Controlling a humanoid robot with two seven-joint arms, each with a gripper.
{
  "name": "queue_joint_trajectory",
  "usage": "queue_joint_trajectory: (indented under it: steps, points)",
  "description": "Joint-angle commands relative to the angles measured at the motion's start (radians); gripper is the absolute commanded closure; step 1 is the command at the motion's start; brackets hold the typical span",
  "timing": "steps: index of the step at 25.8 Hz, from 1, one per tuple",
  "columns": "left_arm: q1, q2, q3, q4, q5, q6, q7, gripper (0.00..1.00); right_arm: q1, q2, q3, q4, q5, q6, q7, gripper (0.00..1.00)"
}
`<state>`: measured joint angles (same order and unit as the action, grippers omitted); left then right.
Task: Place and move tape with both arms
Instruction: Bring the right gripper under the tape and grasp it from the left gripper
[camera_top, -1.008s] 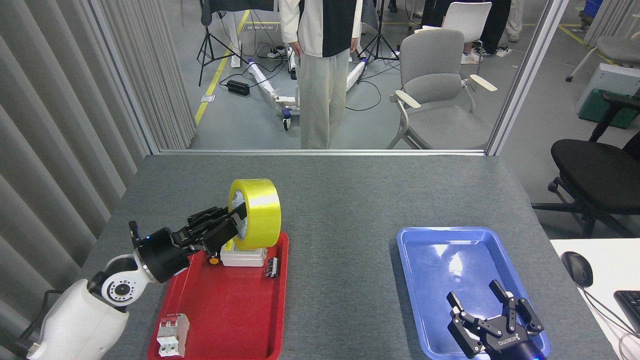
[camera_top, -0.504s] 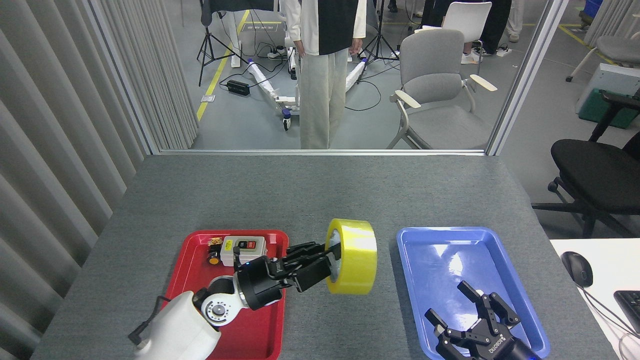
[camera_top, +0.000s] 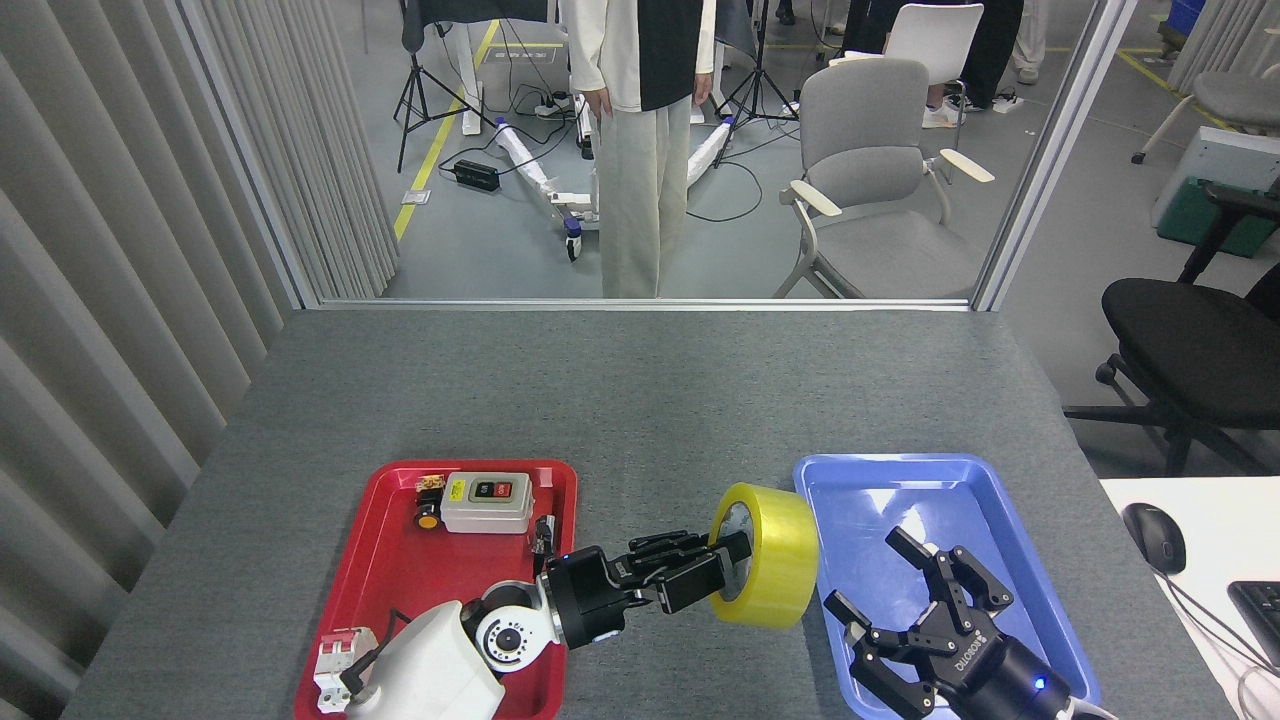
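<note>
my left gripper (camera_top: 722, 568) clamped on the yellow tape roll (camera_top: 765, 570), roll held up on edge between red tray (camera_top: 400, 600) and blue tray (camera_top: 1000, 560), right gripper (camera_top: 900, 600) spread wide just beside it

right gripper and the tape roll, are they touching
Apart. The head view shows the right gripper, jaws spread, with blue tray showing between it and the tape roll, which the left gripper holds.

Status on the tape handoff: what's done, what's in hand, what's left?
Done: the tape is out of the red tray. In hand: the left gripper holds it upright by its core, between the trays. Left: handing it to the open right gripper over the blue tray.
</note>
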<state>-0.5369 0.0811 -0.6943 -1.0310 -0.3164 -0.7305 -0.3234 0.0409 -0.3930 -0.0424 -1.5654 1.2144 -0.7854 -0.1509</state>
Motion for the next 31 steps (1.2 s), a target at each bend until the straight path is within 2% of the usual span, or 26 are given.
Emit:
queue_joint_trajectory:
  steps: [1, 5, 7, 10, 13, 19, 31]
  points:
    - [-0.002, -0.006, 0.001, 0.009, 0.005, 0.002, -0.003, 1.00, 0.017, 0.003, -0.013, -0.019, 0.002, 0.000, 0.014, 0.00]
    - [-0.002, -0.007, 0.001, 0.009, 0.005, 0.002, 0.000, 1.00, 0.099, 0.005, -0.136, -0.015, 0.002, 0.000, 0.017, 0.00]
    - [-0.002, -0.007, 0.002, 0.009, 0.006, 0.002, -0.002, 1.00, 0.123, 0.017, -0.160, -0.024, 0.002, 0.000, 0.031, 0.00]
    - [-0.002, -0.007, 0.004, 0.009, 0.006, 0.002, -0.003, 1.00, 0.113, 0.086, -0.162, -0.028, 0.005, 0.000, 0.056, 0.00]
    - [-0.003, -0.009, 0.002, 0.009, 0.005, 0.002, -0.003, 1.00, 0.070, 0.112, -0.152, -0.038, 0.019, 0.000, 0.083, 0.00]
    - [-0.003, -0.009, 0.004, 0.011, 0.005, 0.002, -0.003, 1.00, 0.059, 0.112, -0.102, -0.062, 0.020, 0.000, 0.086, 0.00]
    - [-0.003, -0.017, 0.006, 0.023, 0.005, 0.002, -0.005, 1.00, 0.083, 0.112, -0.094, -0.110, 0.022, 0.000, 0.097, 0.00]
